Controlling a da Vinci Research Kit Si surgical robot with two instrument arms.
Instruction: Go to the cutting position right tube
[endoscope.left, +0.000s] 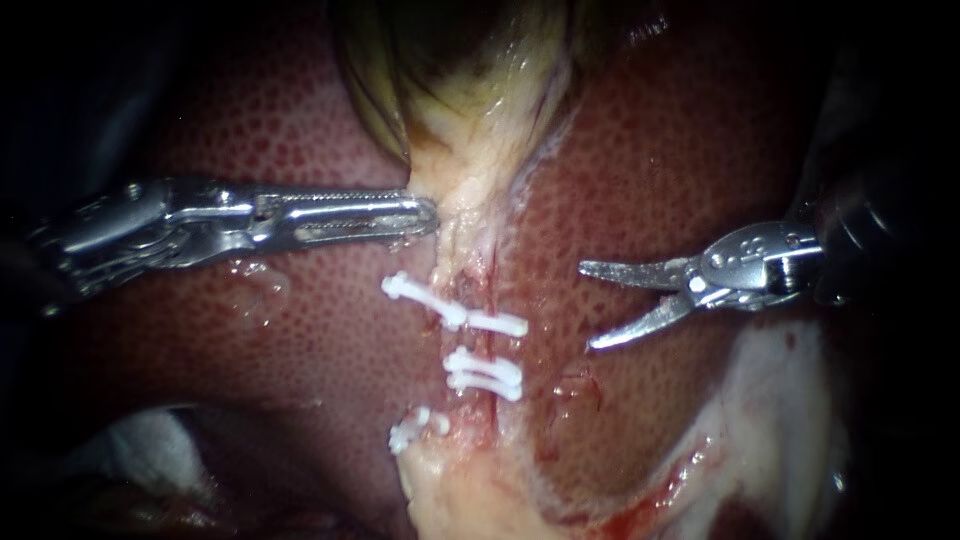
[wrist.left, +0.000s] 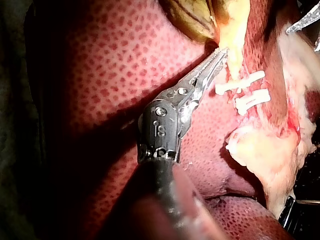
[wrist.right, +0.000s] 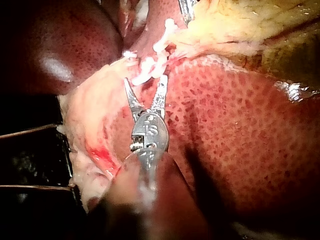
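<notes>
A pale tube strand runs down from the greenish gallbladder across the liver. Several white clips cross it; one clip juts toward the left side. I cannot tell the two tubes apart along the strand. My right instrument comes in from the right with curved blades open, tips pointing at the clipped stretch but a short way off it. In the right wrist view the open blades sit just short of the clips. My left instrument has long toothed jaws shut on pale tissue under the gallbladder.
Pale fatty tissue with some blood lies below the right instrument. A lump of pale tissue sits at the strand's lower end. White gauze shows at the lower left. Liver surface surrounds the strand on both sides.
</notes>
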